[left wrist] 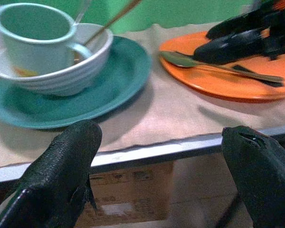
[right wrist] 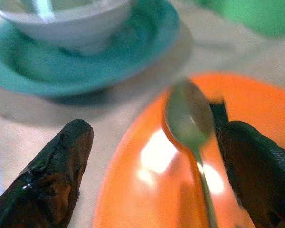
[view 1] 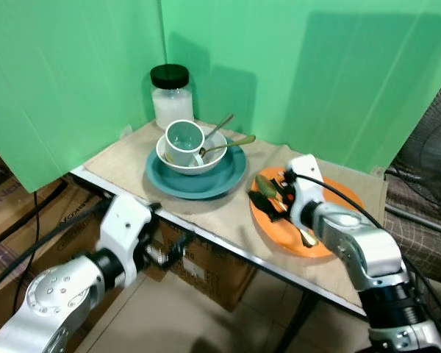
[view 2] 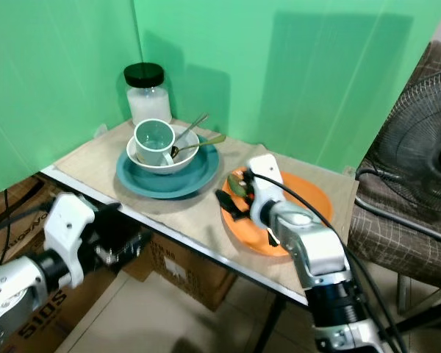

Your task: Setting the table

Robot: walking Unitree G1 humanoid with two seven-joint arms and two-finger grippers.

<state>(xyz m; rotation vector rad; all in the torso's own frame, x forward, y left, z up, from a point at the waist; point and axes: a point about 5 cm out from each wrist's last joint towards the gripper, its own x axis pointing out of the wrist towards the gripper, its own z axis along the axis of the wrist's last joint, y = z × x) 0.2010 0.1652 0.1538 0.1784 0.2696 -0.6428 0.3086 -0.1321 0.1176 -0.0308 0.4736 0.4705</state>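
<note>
A beige cloth covers the tabletop (view 1: pixel 228 220), which stands against green screens. On its left half sits a teal plate (view 1: pixel 228 180) carrying a white bowl (view 1: pixel 214 163); a pale green mug (view 1: pixel 184 141) leans tilted inside the bowl, along with a couple of utensils whose handles stick out toward the far right. Behind them, in the far corner, stands a glass jar (view 1: pixel 170 99) with a black lid. On the right half lies an orange plate (view 1: pixel 331 246), with a spoon (right wrist: pixel 190 118) resting on it, bowl end toward the teal plate. The right pincer (view 1: pixel 268 197) hovers low over the left part of the orange plate, its two black fingers (right wrist: pixel 57 175) spread wide on either side of the spoon's bowl, gripping nothing. The left pincer (view 1: pixel 178 246) hangs just off the near edge of the tabletop, above its height, in front of the teal plate, its fingers (left wrist: pixel 61 171) wide apart and empty. Cardboard boxes (view 1: pixel 213 268) sit on the floor under the tabletop, and a fan (view 2: pixel 419 158) stands at the far right.
</note>
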